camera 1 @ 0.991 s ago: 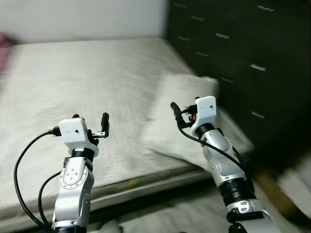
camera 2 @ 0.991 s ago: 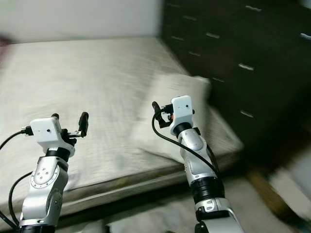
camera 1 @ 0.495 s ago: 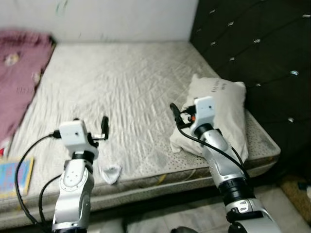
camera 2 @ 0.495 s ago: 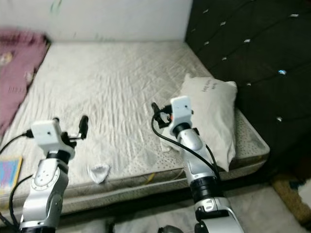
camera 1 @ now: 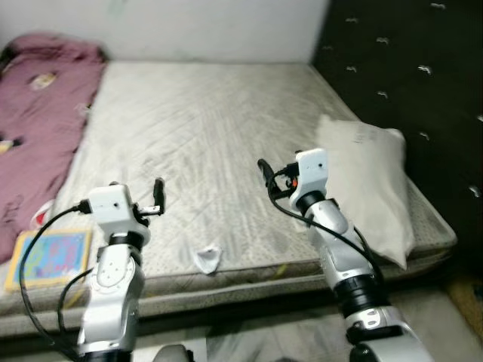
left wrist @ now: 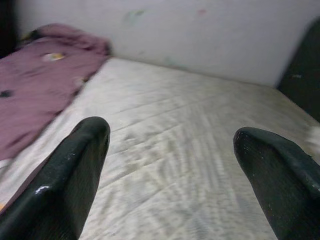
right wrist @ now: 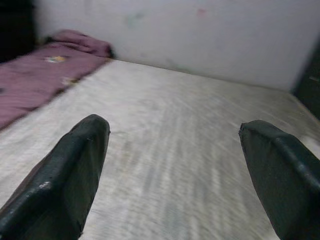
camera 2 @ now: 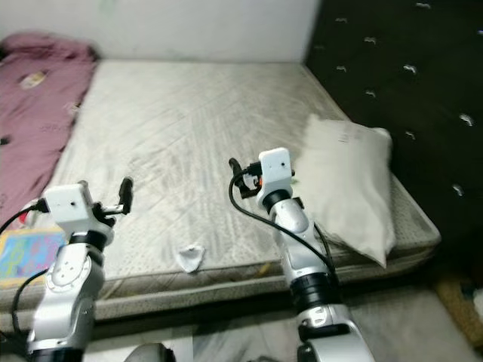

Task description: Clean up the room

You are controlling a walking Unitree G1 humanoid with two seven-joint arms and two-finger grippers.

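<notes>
On the near edge of the mattress (camera 1: 226,128), just left of centre, a small white crumpled scrap (camera 1: 207,257) lies loose, and that looks like the obvious thing yet to be tidied. Far left, a maroon blanket (camera 1: 41,105) sprawls rumpled over the bed's side, and near left a colourful book (camera 1: 49,256) sits at the mattress corner. On the right, a pale pillow (camera 1: 373,188) rests against the dark tufted headboard (camera 1: 407,68). So by my reading the clean-up has barely begun: nothing gathered, nothing in hand. The left gripper (left wrist: 170,165) is raised above the near left of the bed, fingers spread wide, holding nothing and touching nothing. The right gripper (right wrist: 172,165) hovers over mid-bed just beside the pillow, its fingers likewise wide apart and empty, clear of the sheet.
</notes>
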